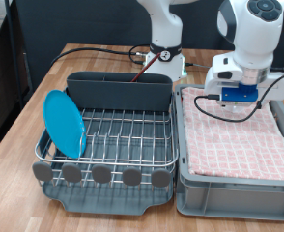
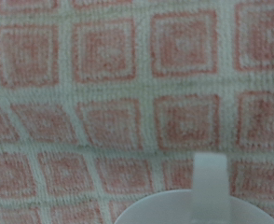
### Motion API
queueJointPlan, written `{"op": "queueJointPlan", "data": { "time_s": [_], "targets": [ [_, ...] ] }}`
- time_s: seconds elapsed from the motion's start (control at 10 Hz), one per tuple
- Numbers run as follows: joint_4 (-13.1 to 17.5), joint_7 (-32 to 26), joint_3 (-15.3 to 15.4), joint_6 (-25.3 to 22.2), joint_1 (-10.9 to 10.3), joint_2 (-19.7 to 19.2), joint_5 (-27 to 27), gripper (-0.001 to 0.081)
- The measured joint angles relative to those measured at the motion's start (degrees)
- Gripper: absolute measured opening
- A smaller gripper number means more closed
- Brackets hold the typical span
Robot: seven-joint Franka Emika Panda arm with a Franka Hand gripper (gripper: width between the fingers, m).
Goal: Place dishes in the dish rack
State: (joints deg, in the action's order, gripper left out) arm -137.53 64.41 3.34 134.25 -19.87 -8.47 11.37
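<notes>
The light-blue plate (image 1: 64,123) stands on edge in the dish rack (image 1: 108,145), at the exterior view's left end of the wire grid. My gripper (image 1: 240,96) hangs low over the far end of the grey bin lined with pink checked cloth (image 1: 237,145). The wrist view looks down on the cloth (image 2: 109,84), with the rim and handle of the white mug (image 2: 209,177) showing at the picture's edge. My fingers do not show in the wrist view. The mug is hidden by the hand in the exterior view. The wooden spoon is in the rack's cutlery box.
The rack's tall grey cutlery box (image 1: 118,93) runs along its far side, and the round grey tabs (image 1: 103,175) along its near side. The robot base (image 1: 164,58) and cables (image 1: 103,50) lie behind the rack. The bin stands right beside the rack.
</notes>
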Motion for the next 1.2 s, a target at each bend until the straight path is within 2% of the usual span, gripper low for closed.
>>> {"op": "queueJointPlan", "data": {
  "time_s": [0.2,0.3,0.5,0.6,0.7,0.8,0.9,1.2],
  "targets": [
    [-0.66,0.00,-0.01,0.84,0.00,-0.01,0.01,0.0802],
    [-0.89,0.00,-0.03,1.00,0.00,-0.01,0.01,0.0719],
    [-1.14,0.00,-0.09,1.34,0.01,-0.01,0.01,0.0406],
    [-1.25,0.00,-0.15,1.53,0.01,-0.01,0.01,0.0406],
    [-1.29,0.00,-0.26,1.56,0.02,-0.01,0.00,0.0214],
    [-1.29,0.00,-0.39,1.56,0.03,-0.01,-0.06,0.0214],
    [-1.29,0.00,-0.53,1.56,0.03,-0.01,-0.21,0.0074],
    [-1.02,0.00,-1.08,0.80,0.03,0.34,-0.80,0.0070]
  ]
}}
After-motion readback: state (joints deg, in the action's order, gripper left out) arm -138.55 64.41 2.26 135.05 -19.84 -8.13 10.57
